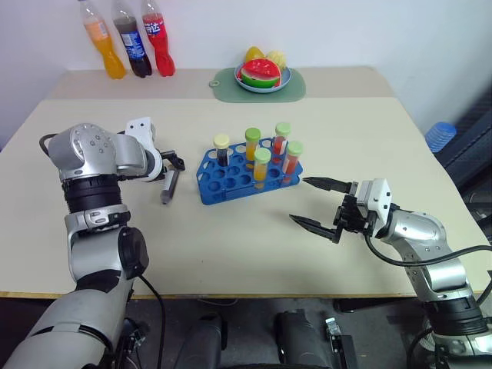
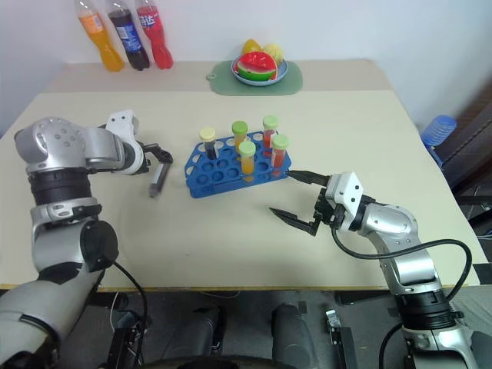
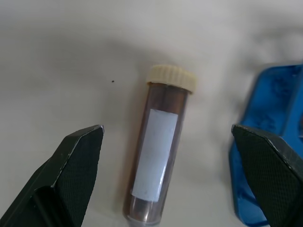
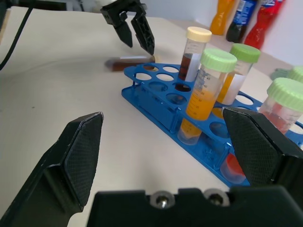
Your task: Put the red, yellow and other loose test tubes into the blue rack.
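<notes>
5 tubes upright in rack; 1 brown tube loose beside it. L gripper wide, hovering over it; R gripper wide, empty.

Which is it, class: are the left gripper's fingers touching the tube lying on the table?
Apart. The left wrist view shows bare table between each of the fingers and the brown tube.
</notes>
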Controlling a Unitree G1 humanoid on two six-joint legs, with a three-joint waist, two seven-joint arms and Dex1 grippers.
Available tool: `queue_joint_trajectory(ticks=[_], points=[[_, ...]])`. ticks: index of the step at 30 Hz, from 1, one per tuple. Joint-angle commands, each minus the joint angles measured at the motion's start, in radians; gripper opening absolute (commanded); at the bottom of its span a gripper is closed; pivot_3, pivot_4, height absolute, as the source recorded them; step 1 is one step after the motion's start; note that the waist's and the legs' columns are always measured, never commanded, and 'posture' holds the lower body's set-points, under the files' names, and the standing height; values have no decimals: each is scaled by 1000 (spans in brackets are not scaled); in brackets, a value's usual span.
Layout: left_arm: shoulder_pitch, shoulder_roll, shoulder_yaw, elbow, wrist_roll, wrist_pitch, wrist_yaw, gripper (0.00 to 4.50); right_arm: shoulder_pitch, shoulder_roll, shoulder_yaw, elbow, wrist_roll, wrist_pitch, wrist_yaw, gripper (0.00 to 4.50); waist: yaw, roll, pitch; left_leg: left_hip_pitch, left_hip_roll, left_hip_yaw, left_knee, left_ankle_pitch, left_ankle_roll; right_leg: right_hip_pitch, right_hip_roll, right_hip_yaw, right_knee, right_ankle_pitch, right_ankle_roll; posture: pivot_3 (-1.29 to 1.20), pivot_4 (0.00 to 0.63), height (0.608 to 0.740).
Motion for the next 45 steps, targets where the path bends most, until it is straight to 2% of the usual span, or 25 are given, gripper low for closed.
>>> queue_joint_trajectory(ticks=[1, 5, 6, 9, 11, 13, 14, 18, 20, 22, 24, 26, 28, 31, 32, 34, 36, 38, 40, 45], points=[[-66, 14, -47, 145, 78, -31, -44, 4500, 17, 16, -17, -65, 3, 8, -37, 4429, -1, 0, 0, 0, 0, 0, 0, 0, 0, 0, 0, 0, 0, 0, 0, 0, 150, 740], [-132, 12, -96, 321, 142, -66, -94, 4500, 32, 11, -19, -92, 8, 42, -54, 4429, 1, -1, 0, 0, 0, 0, 0, 0, 0, 0, 0, 0, 0, 0, 0, 0, 150, 740], [-143, 15, -112, 346, 157, -85, -107, 4242, 35, 7, -23, -99, 12, 49, -55, 4486, 1, -1, 1, 0, 0, 0, 0, 0, 0, 0, 0, 0, 0, 0, 0, 0, 150, 740], [-171, 21, -154, 409, 194, -130, -153, 3160, 45, 2, -36, -109, 11, 59, -65, 4500, 1, -2, 1, -1, 0, 0, 0, 0, 0, 0, 0, 0, 0, 0, 0, 0, 150, 740], [-183, 23, -165, 445, 214, -152, -173, 2236, 53, 2, -40, -117, 12, 63, -70, 4500, 1, -2, 1, -1, 0, 0, 0, 0, 0, 0, 0, 0, 0, 0, 0, 0, 150, 740], [-186, 22, -164, 467, 234, -174, -176, 1085, 60, 4, -38, -116, 5, 59, -74, 4500, -1, -2, 1, -1, 0, 0, 0, 0, 0, -1, 0, 0, 1, 0, 0, 0, 150, 740], [-186, 22, -165, 471, 237, -173, -187, 857, 61, 6, -37, -115, 2, 57, -77, 4500, -1, -2, 1, -1, 0, 0, 0, 0, 0, -1, 0, 0, 1, 0, 0, 0, 150, 740], [-161, 25, -138, 412, 238, -138, -207, 857, 59, 11, -32, -104, -3, 53, -83, 4500, -1, -2, 1, -1, 0, 0, 0, 0, 1, -1, 0, 0, 1, 0, 0, 0, 150, 740], [-104, 38, -114, 288, 208, -120, -250, 857, 53, 15, -29, -93, -9, 48, -85, 4500, -4, -2, 1, 0, 0, 0, 0, 0, 1, -1, 0, 0, 1, 0, 0, 0, 150, 740], [9, 63, -117, 71, 149, -128, -341, 857, 45, 21, -28, -84, -11, 47, -90, 4500, -7, -2, 1, -1, 0, 1, 0, 0, 0, -2, 0, 0, 2, 0, 0, 0, 150, 740], [178, 126, -159, -242, 60, -247, -527, 857, 38, 27, -29, -76, -13, 44, -95, 4500, -14, -1, 1, 0, 1, 2, -1, 0, -1, -3, 0, 1, 2, 0, 0, 0, 150, 740], [297, 156, -101, -467, -81, -338, -727, 857, 35, 28, -30, -60, -18, 33, -92, 4500, -12, -2, 2, -1, 2, 2, -1, 1, -3, -4, 0, 2, 3, 0, 0, 0, 150, 740], [386, 198, -84, -588, -128, -428, -842, 857, 28, 33, -30, -43, -19, 27, -92, 4500, 1, -3, 2, -2, 3, 2, 0, 1, -6, -4, 0, 2, 2, 0, 0, 0, 150, 740], [531, 263, -158, -705, -80, -655, -980, 857, 16, 43, -27, -20, -25, 20, -98, 4500, 3, -1, 1, -1, 2, 2, 0, 0, -5, -1, -2, 1, 1, 0, 0, 0, 150, 740], [564, 251, -165, -723, -63, -752, -1005, 857, 14, 47, -25, -14, -29, 18, -101, 4500, 4, 0, 1, 0, 1, 2, 0, -2, -2, 0, -2, 1, 0, 0, 0, 0, 150, 740], [585, 139, -112, -717, -135, -854, -1017, 857, 16, 55, -23, -9, -37, 12, -109, 4500, 10, 0, 1, 1, 1, 2, 0, -2, -1, 1, -3, 1, -1, 0, 0, 0, 150, 740], [609, 78, -134, -683, -108, -987, -1050, 857, 30, 59, -25, -10, -48, 5, -119, 4500, 15, -1, 1, 0, 1, 1, 2, -3, 0, 2, -3, 0, -1, 0, 0, 0, 150, 740], [621, 42, -171, -636, -66, -1102, -1087, 857, 44, 64, -28, -22, -55, 8, -133, 4500, 15, -1, 1, 0, 1, 2, 2, -3, 0, 1, -3, 0, 0, 0, 0, 0, 150, 740], [602, -7, -183, -555, -104, -1128, -1123, 857, 72, 63, -34, -44, -62, 8, -149, 4500, 15, -1, 1, 0, 1, 2, 2, -3, 1, 1, -3, 0, 0, 0, 0, 0, 150, 740], [556, -79, -234, -339, -47, -1323, -1212, 857, 135, 63, -54, -99, -71, 4, -191, 4500, 15, -1, 1, 0, 0, 3, 3, -4, 3, 1, -2, 0, 0, 0, 0, 0, 150, 740]])
